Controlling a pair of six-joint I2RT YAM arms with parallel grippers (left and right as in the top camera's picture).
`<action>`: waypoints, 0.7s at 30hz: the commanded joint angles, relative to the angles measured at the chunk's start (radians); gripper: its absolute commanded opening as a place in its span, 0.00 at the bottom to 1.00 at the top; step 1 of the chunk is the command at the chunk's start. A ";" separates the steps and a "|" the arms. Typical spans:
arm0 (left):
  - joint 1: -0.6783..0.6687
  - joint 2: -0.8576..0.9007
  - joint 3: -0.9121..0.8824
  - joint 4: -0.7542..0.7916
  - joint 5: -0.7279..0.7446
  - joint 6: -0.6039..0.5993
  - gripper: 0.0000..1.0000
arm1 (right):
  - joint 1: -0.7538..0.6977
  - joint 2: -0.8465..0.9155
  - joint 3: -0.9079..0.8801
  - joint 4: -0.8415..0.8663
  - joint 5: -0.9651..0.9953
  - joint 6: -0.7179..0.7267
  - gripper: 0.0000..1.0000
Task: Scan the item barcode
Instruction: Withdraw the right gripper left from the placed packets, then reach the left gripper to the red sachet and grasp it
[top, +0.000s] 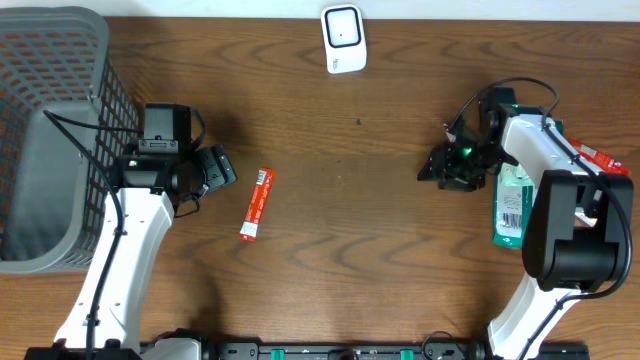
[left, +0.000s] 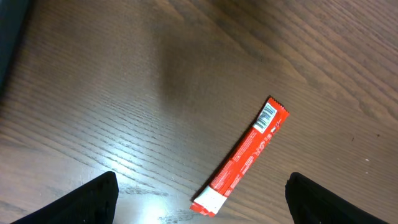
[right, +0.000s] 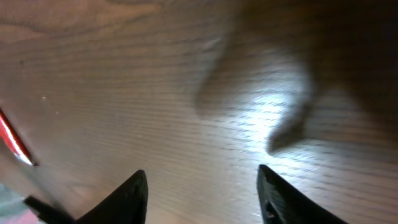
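Left gripper (top: 213, 170) hangs well above the table, fingers spread wide with nothing in them. The red snack bar (left: 242, 155) lies flat just ahead of those fingers, lined up with the gap, barcode (left: 267, 116) face-up at its far end. Looks set up for a grab, I'd guess. Right gripper (right: 202, 193) has its fingers apart too, only bare wood between them. The scanner (top: 343, 38) stands well beyond both pairs of fingers, and I reckon that's where the barcode has to go.

basket (top: 60, 60) far left | scanner (top: 343, 38) rear centre | stick packet (top: 257, 204) centre | pouch (top: 511, 205) right
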 joint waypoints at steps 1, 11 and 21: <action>0.002 -0.009 0.021 -0.003 -0.013 0.006 0.87 | 0.031 -0.055 -0.008 -0.009 -0.013 -0.006 0.49; -0.023 0.000 -0.020 -0.015 0.085 0.006 0.42 | 0.158 -0.131 -0.008 0.013 0.127 -0.003 0.56; -0.162 0.191 -0.098 0.096 0.048 0.189 0.26 | 0.200 -0.131 -0.008 0.042 0.167 -0.003 0.61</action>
